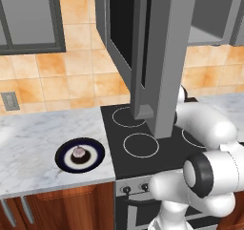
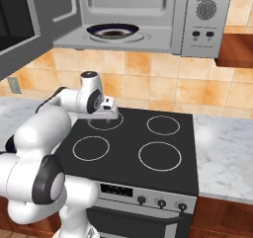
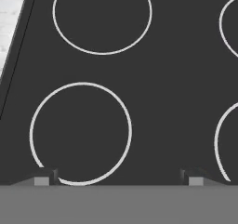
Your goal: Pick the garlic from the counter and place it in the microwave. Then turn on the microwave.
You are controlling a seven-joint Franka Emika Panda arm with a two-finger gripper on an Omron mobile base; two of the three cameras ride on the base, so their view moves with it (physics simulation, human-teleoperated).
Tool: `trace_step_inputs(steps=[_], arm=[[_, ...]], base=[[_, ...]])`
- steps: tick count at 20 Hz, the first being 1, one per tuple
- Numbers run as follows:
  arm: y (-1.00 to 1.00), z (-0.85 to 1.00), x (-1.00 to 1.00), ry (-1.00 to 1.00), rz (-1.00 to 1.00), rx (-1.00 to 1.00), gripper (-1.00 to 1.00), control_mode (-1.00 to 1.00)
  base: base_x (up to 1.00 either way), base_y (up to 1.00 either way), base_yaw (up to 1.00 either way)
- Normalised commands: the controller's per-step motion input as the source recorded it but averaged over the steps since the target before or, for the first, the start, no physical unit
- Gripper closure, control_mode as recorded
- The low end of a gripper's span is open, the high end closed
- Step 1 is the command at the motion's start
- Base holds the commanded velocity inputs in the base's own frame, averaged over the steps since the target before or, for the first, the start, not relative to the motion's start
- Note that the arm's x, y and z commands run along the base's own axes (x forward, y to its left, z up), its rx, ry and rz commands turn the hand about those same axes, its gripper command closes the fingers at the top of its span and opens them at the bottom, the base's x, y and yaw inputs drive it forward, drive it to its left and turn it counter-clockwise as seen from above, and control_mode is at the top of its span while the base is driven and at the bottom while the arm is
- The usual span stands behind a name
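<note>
stove [image 3: 153, 79] lies under the gripper [image 3: 118, 179], jaws spread wide and empty. garlic [image 1: 78, 152] sits on the plate [image 1: 95, 150] on the surface [image 1: 28, 143], at nine o'clock from the stove. microwave [image 2: 148, 19] stands open; picking, placing and switching on all remain.

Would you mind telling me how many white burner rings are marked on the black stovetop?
4 on the black stovetop: back left, back right, front left and front right; none seems hidden.
</note>
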Motion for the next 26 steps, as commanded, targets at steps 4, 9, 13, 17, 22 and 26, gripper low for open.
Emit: trace_step_inputs(steps=[4,9,13,17,22,26], arm=[[0.25,-0.04,0.00,0.00,0.14,0.01,-1.00,-1.00],[0.24,-0.06,0.00,0.00,0.14,0.02,-1.00,-1.00],[0.25,-0.09,0.00,0.00,0.12,0.03,-1.00,-1.00],[0.26,-0.10,0.00,0.00,0.12,0.02,-1.00,-1.00],[0.28,-0.05,0.00,0.00,0.10,0.01,-1.00,-1.00],[0.27,-0.03,0.00,0.00,0.08,0.00,-1.00,-1.00]], base=[[0.00,0.00,0.00],[0.00,0.00,0.00],[0.00,0.00,0.00],[0.00,0.00,0.00],[0.00,0.00,0.00],[0.00,0.00,0.00]])
